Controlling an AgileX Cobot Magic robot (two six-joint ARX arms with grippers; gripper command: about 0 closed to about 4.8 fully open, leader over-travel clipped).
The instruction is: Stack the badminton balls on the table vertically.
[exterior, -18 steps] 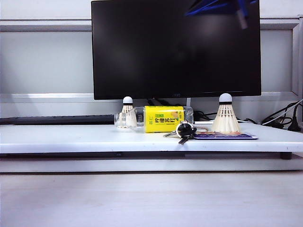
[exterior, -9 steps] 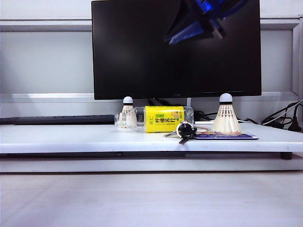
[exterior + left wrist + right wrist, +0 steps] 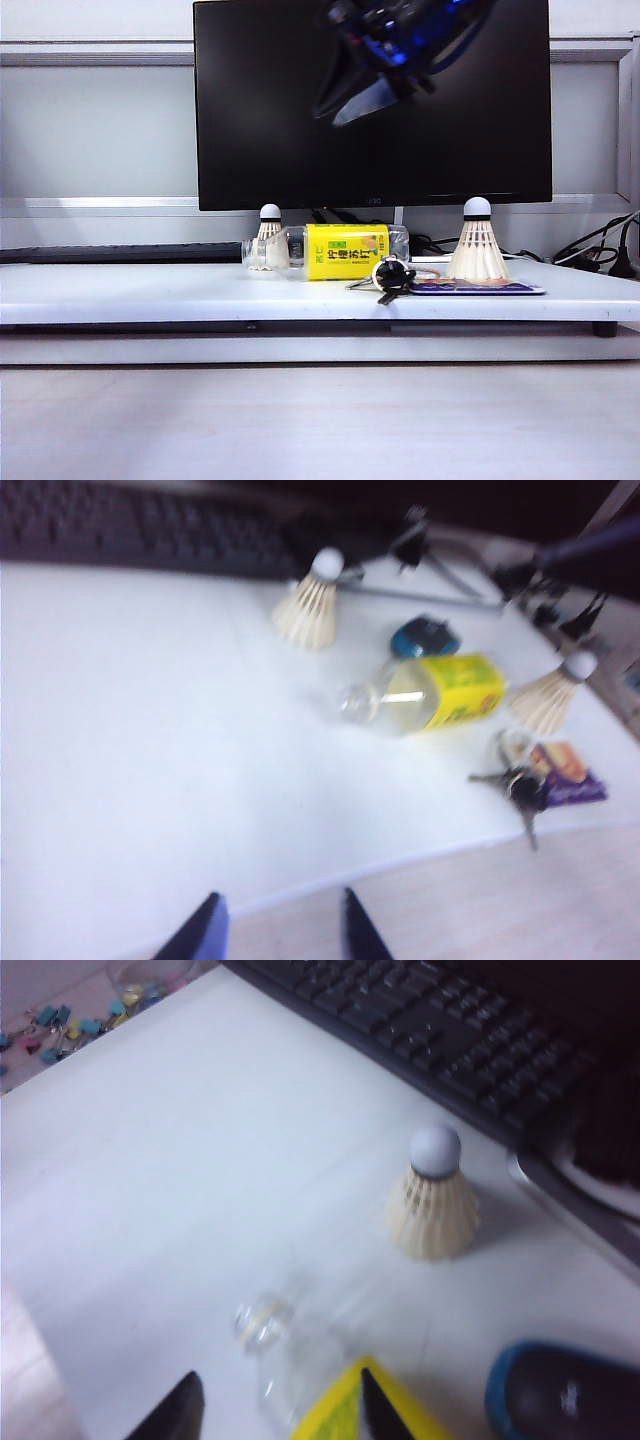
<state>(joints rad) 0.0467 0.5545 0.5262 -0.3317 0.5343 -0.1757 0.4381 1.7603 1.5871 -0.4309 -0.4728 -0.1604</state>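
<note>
Two badminton balls stand upright on the white table (image 3: 150, 290). One (image 3: 269, 224) is partly behind a bottle, the other (image 3: 477, 245) stands at the right. The left wrist view shows both, the first (image 3: 310, 605) near the keyboard and the second (image 3: 553, 695) leaning past the bottle. The right wrist view shows only the one by the keyboard (image 3: 432, 1205). My right gripper (image 3: 345, 105) hangs blurred in front of the monitor, high above the table. Its jaws are open (image 3: 279, 1380) over the bottle's neck. My left gripper (image 3: 280, 900) is open and empty above the table's front edge.
A clear bottle with a yellow label (image 3: 340, 250) lies between the shuttlecocks. Keys (image 3: 390, 275) and a purple card (image 3: 475, 288) lie in front of the right one. A black monitor (image 3: 300, 150), keyboard (image 3: 130, 530), blue object (image 3: 425, 638), cables (image 3: 600, 250) and coloured clips (image 3: 60, 1025) are around.
My right arm has come down and leftward across the monitor's face. Both shuttlecocks, the bottle and the keys have stayed where they were.
</note>
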